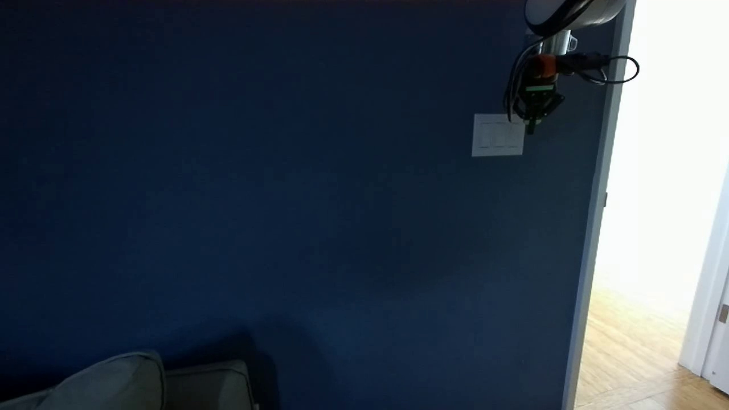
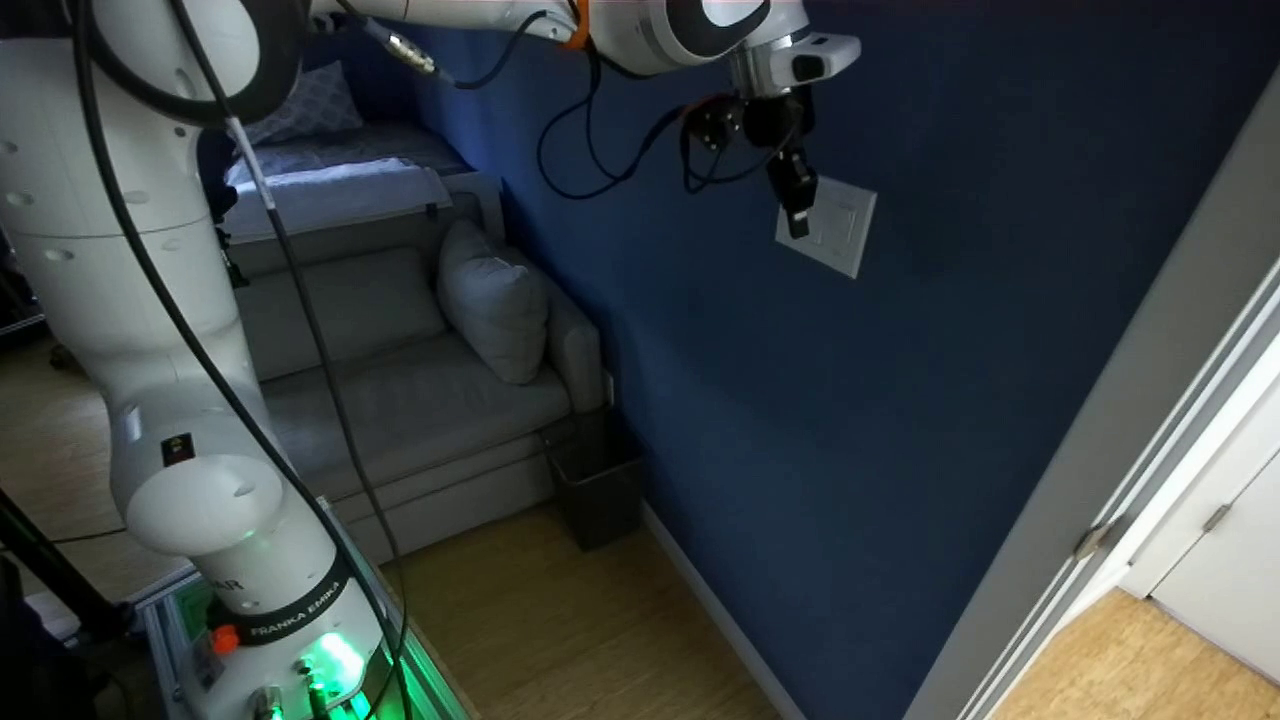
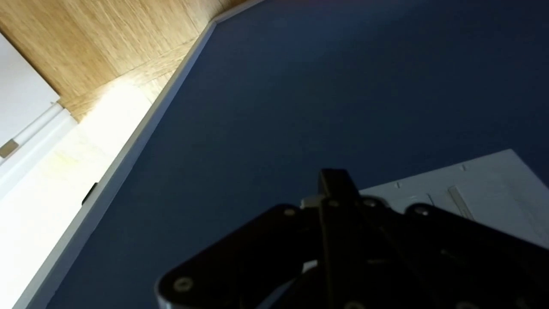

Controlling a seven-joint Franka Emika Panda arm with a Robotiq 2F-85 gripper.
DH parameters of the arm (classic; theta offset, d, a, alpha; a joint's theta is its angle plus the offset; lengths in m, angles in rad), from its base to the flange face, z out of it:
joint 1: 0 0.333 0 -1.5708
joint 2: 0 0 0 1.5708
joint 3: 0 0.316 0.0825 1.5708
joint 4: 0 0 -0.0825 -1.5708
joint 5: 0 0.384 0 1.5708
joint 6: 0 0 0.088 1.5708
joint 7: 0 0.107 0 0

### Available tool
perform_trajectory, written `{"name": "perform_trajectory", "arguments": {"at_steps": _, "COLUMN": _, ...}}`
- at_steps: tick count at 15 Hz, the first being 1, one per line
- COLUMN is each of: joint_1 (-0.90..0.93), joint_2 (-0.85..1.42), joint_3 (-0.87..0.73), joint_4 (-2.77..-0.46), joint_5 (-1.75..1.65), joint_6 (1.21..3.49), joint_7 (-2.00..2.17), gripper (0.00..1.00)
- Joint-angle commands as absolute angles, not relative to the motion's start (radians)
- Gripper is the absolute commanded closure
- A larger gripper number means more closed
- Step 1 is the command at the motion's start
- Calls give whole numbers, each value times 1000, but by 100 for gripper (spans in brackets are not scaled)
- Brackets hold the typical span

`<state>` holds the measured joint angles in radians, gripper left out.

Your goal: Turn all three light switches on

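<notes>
The three light switches are narrow pale rockers side by side in one white wall plate on the dark blue wall. In an exterior view the plate's upper right corner lies behind my gripper. The switches also show in an exterior view, where my gripper hides part of the plate. In the wrist view my gripper has its dark fingers together, with nothing seen between them. The switches show there at the lower right, partly hidden by the gripper. I cannot tell whether the fingertips touch the plate.
A door frame and bright doorway stand beside the plate. A grey sofa with a pillow and a dark bin stand along the wall below. Loose black cables hang from the arm near the wrist.
</notes>
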<state>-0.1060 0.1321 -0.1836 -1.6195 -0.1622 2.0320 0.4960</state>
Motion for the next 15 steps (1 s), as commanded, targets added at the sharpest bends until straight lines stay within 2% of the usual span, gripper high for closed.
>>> {"name": "perform_trajectory", "arguments": {"at_steps": 1, "joint_1": -112, "joint_2": 114, "joint_3": -177, "joint_4": -1619, "joint_5": -155, "joint_6": 2037, "joint_7": 486, "gripper": 100}}
{"name": "perform_trajectory", "arguments": {"at_steps": 15, "joint_1": -123, "joint_2": 159, "joint_3": -182, "joint_4": -1607, "joint_5": -150, "joint_6": 2174, "joint_7": 460, "gripper": 100}}
